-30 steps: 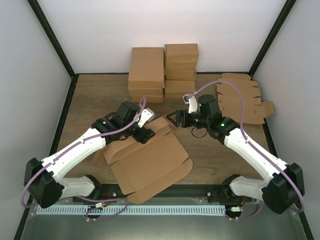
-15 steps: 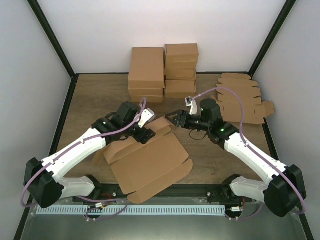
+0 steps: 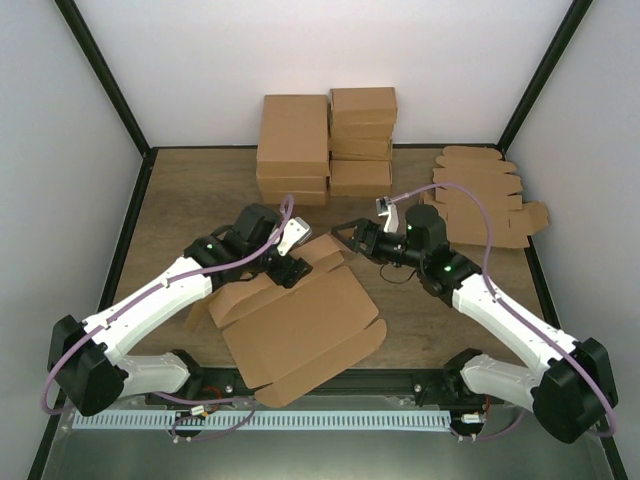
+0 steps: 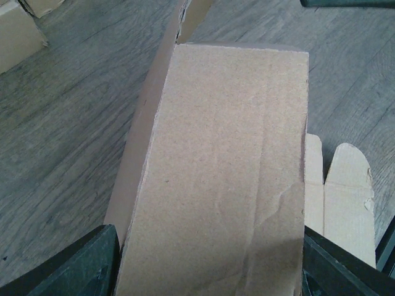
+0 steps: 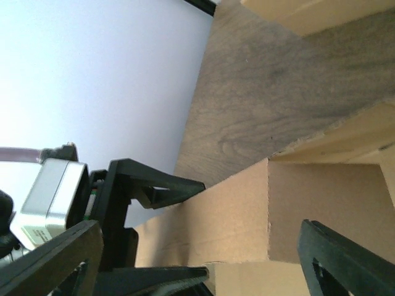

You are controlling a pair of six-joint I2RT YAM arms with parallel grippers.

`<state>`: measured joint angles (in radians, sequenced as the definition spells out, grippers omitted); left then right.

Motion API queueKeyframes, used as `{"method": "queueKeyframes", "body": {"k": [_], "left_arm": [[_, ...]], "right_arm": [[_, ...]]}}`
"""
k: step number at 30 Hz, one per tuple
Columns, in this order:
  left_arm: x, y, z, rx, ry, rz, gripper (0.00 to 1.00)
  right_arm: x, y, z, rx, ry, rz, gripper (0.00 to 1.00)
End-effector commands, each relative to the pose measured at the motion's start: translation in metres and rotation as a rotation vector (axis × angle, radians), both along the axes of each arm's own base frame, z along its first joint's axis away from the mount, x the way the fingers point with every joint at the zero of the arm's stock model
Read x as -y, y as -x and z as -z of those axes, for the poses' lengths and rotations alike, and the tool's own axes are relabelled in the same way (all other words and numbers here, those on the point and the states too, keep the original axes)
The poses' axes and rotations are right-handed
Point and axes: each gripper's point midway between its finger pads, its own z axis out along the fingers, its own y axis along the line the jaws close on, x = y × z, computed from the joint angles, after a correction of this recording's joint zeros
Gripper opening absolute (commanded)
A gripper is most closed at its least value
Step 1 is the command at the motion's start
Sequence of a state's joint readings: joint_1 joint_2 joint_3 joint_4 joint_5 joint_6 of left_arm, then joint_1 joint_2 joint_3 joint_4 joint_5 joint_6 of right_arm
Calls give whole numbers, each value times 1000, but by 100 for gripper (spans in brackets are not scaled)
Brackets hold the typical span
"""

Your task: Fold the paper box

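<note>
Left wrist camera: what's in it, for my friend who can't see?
A big brown panel of the paper box fills the middle, sitting between the two dark fingers of the left gripper. Wooden table shows around it, and a rounded flap pokes out on the right.

I count two arms of my own, my left arm [image 3: 150,300] and my right arm [image 3: 505,315]. Each ends in one gripper, my left gripper [image 3: 292,268] and my right gripper [image 3: 345,238], so four fingers in all. There is one table [image 3: 190,190]. On it lies one paper box [image 3: 300,335], a single large piece. At the far edge the smaller brown boxes stand in two stacks, a left stack [image 3: 293,125] and a right stack [image 3: 362,100]. I make out roughly three boxes in the left and four in the right, though the seams are too faint to be sure. On the right sits one pile of flat blanks [image 3: 480,195], holding several sheets whose number I cannot tell.
</note>
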<state>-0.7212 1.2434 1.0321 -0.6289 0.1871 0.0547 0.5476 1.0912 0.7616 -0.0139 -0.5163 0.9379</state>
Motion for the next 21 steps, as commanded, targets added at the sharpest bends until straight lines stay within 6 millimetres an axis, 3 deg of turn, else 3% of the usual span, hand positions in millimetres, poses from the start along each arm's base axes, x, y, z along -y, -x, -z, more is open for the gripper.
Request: {"method": "queueKeyframes", "body": {"k": [1, 6, 14, 18, 21], "left_arm": [[4, 2, 3, -6, 11, 9, 75], [4, 3, 3, -6, 11, 9, 75], [4, 3, 5, -6, 12, 11, 75], [5, 3, 5, -6, 13, 11, 75], [5, 3, 6, -7, 10, 9, 75]], "right_arm": [[3, -1, -20, 47, -25, 29, 99], [6, -2, -17, 10, -23, 56, 100], [-6, 2, -5, -88, -85, 13, 99], [-16, 2, -6, -89, -102, -6, 88], [-23, 3, -6, -105, -100, -20, 86]]}}
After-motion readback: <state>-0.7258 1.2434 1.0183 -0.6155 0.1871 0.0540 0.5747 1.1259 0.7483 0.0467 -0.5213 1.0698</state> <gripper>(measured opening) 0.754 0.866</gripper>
